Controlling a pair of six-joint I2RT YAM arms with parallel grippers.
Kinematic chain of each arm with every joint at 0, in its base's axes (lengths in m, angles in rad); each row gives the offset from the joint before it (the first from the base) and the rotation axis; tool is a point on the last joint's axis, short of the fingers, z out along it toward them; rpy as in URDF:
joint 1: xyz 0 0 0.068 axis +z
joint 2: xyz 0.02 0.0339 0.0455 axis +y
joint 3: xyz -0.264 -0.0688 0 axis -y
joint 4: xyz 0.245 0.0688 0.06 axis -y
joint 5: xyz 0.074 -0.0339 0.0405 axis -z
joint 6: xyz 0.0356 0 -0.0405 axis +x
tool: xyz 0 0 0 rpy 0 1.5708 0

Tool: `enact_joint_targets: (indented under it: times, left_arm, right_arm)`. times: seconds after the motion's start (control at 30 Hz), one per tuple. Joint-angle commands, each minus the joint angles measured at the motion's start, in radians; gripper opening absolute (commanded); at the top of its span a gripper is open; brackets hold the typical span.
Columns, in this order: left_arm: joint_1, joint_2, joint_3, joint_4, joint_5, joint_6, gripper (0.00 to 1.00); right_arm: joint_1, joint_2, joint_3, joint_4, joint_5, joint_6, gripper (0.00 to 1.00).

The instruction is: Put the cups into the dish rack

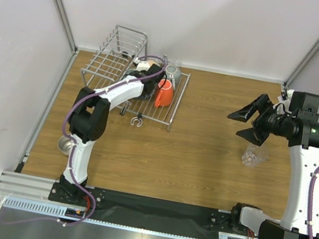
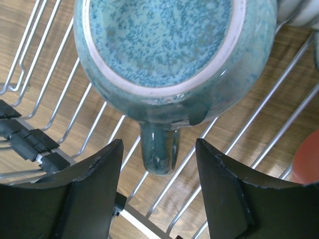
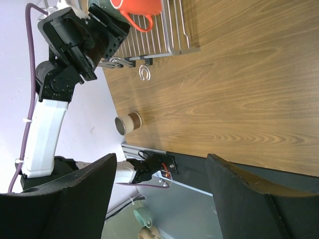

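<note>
The silver wire dish rack [image 1: 118, 56] stands at the back left. A teal mug [image 2: 164, 50] sits upside down on its flat grid, handle towards my left gripper [image 2: 159, 169]. That gripper is open, its fingers either side of the handle without touching it. An orange-red cup [image 1: 164, 94], a grey cup [image 1: 173, 72] and a cream cup [image 1: 151, 63] also sit in the rack. A clear glass [image 1: 255, 155] lies on the table at the right. My right gripper [image 1: 247, 118] is open and empty, raised well above and beyond the glass.
A beige-and-brown cup [image 1: 67, 143] stands on the table by the left arm's base, also seen in the right wrist view [image 3: 127, 123]. A small metal hook [image 1: 136, 120] is clipped to the front edge of the rack. Walls close the table at the left, back and right.
</note>
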Motion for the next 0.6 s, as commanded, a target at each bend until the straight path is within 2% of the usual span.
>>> enact_joint_targets:
  times: [0.0,0.4,0.57]
  left_arm:
    - [-0.006,-0.072,0.024,-0.034,-0.022,-0.040,0.66]
    - [-0.069,-0.167,0.021,-0.084,0.019,-0.054,0.72]
    - [-0.077,-0.226,0.019,-0.069,0.131,-0.001,0.70]
  right_arm:
    - [0.003,-0.010,0.021,0.040,-0.017,0.005,0.79]
    - [0.003,-0.036,0.012,0.063,-0.030,0.023,0.79]
    - [0.004,-0.043,0.019,0.065,-0.039,0.029,0.79]
